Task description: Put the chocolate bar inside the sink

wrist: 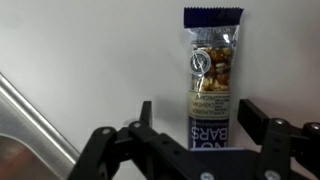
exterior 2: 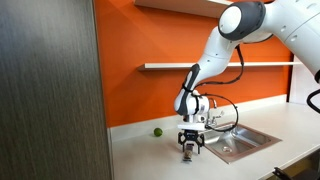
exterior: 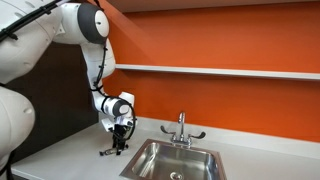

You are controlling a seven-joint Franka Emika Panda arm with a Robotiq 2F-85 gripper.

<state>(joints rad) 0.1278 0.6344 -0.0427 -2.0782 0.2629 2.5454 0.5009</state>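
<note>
Task at an early stage: the chocolate bar (wrist: 212, 75) lies flat on the counter (exterior: 70, 155) near the sink (exterior: 155, 158), the lowered gripper (wrist: 200, 135) straddles it with jaws apart, gripping nothing, and grasp, transfer and release remain outstanding

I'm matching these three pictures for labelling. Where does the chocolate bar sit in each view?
In an exterior view: the chocolate bar lies lower left of centre, on the counter beside the sink.
In an exterior view: low, right of centre, mostly hidden under the gripper.
Wrist view: right of centre, lower end between the open fingers.
Shared landmark: the gripper, just above the bar.
</note>
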